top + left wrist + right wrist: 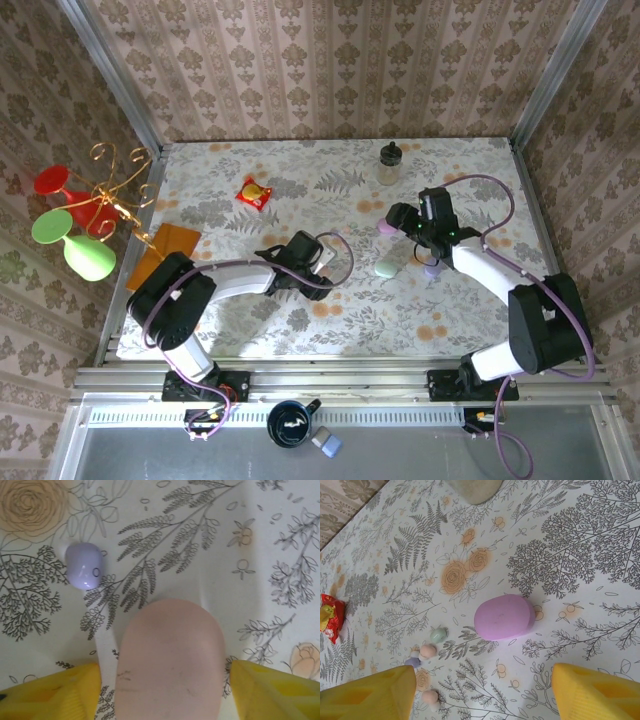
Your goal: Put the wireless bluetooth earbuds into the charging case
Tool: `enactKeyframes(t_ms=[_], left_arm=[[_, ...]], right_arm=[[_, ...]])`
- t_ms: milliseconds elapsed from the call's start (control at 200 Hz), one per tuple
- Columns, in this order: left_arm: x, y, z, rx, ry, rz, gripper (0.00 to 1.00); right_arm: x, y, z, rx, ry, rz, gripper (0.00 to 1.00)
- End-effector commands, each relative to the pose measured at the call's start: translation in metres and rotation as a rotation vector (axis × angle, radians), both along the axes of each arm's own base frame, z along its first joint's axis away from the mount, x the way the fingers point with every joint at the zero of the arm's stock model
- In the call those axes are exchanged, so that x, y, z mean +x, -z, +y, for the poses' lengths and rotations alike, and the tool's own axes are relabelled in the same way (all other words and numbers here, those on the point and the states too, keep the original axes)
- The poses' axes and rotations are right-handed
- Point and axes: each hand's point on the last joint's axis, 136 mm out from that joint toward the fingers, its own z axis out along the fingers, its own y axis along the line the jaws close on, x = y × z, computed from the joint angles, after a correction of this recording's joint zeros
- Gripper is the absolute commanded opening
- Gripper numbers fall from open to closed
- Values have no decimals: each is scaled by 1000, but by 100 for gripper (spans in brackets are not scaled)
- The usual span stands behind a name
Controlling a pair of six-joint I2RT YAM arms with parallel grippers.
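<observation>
a pink case (170,660) sat between the fingers (50,692) of the left gripper (165,667), with only a thin strip of cloth (260,555) free on either side. a lilac bud (84,566) lay ahead to the left, apart from the case; ahead and to the right the cloth was free. ahead of the right gripper (484,670), its fingers wide apart, a lilac case (502,616) blocked the middle, a cluster of buds (426,652) lay to its left, and open cloth ran between them and off to the right
</observation>
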Motion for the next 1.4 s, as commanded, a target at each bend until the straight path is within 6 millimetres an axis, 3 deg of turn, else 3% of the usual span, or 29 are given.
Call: enactKeyframes(t_ms=[0, 50, 65, 130, 320, 455, 545, 765, 925, 1035, 1205, 1395], left_arm=[[1, -2, -9, -10, 18, 11, 61], [1, -3, -9, -11, 17, 11, 52], [1, -3, -9, -12, 17, 11, 50], [1, -4, -8, -13, 19, 7, 44], [-2, -18, -13, -62, 75, -52, 40], [-5, -46, -25, -184, 156, -177, 40], [-7, -62, -29, -253, 204, -262, 33], [-27, -101, -39, -435, 385, -492, 35], [-37, -127, -41, -508, 458, -608, 34], [-44, -132, -43, -518, 506, -629, 34], [-46, -132, -42, -511, 518, -654, 34], [-52, -136, -47, -520, 541, -656, 34]], right_arm=[[-7, -5, -5, -21, -3, -7, 73], [-8, -3, -5, -22, -5, -1, 73], [-8, -14, -5, -13, -6, -28, 73], [-10, -20, -3, -2, -13, -41, 72], [-20, -32, 4, 41, -57, -59, 72], [-40, -38, 15, 70, -148, -53, 72], [-57, -41, 28, 105, -248, -40, 71], [-103, -44, 78, 327, -560, 11, 72], [-128, -33, 107, 401, -719, 60, 72], [-137, -32, 127, 419, -791, 55, 72], [-139, -51, 154, 502, -872, -5, 73], [-138, -49, 165, 490, -901, 16, 73]])
